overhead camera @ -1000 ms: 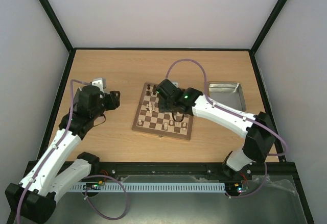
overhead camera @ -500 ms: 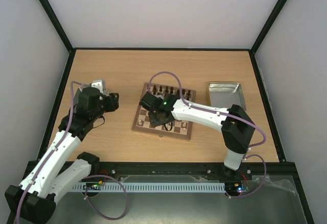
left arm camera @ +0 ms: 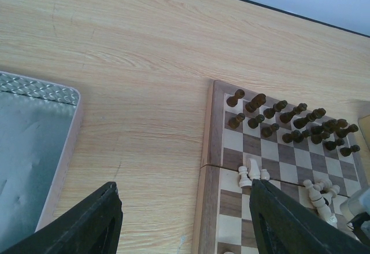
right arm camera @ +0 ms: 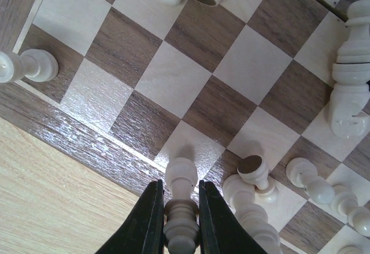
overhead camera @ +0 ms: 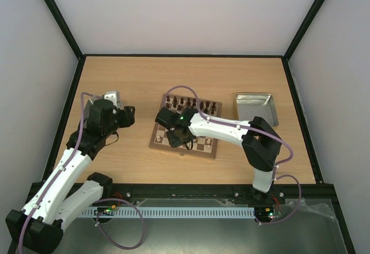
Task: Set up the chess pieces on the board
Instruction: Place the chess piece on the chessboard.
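Observation:
The board point(overhead camera: 182, 151) lies mid-table, dark chess pieces point(overhead camera: 191, 102) lined along its far rows. My right gripper point(overhead camera: 175, 137) hovers over the board's near-left part. In the right wrist view it point(right arm camera: 180, 222) is shut on a cream piece point(right arm camera: 181, 187), held just above a cream square by the border point(right arm camera: 87, 144). Other cream pieces lie toppled to its right point(right arm camera: 254, 173) and one at the left edge point(right arm camera: 26, 66). My left gripper point(overhead camera: 128, 116) is open over bare table left of the board point(left arm camera: 209, 150), its jaws point(left arm camera: 185, 225) wide apart and empty.
A grey metal tray point(left arm camera: 29, 150) sits under my left arm at the table's left, and a second tray point(overhead camera: 256, 108) at the right. Three cream pieces point(left arm camera: 252, 172) lie near the board's left edge, with a heap of fallen ones point(left arm camera: 321, 193) further right.
My right arm has swung left across the board toward its near-left corner, still shut on the cream piece. The left gripper has hardly moved.

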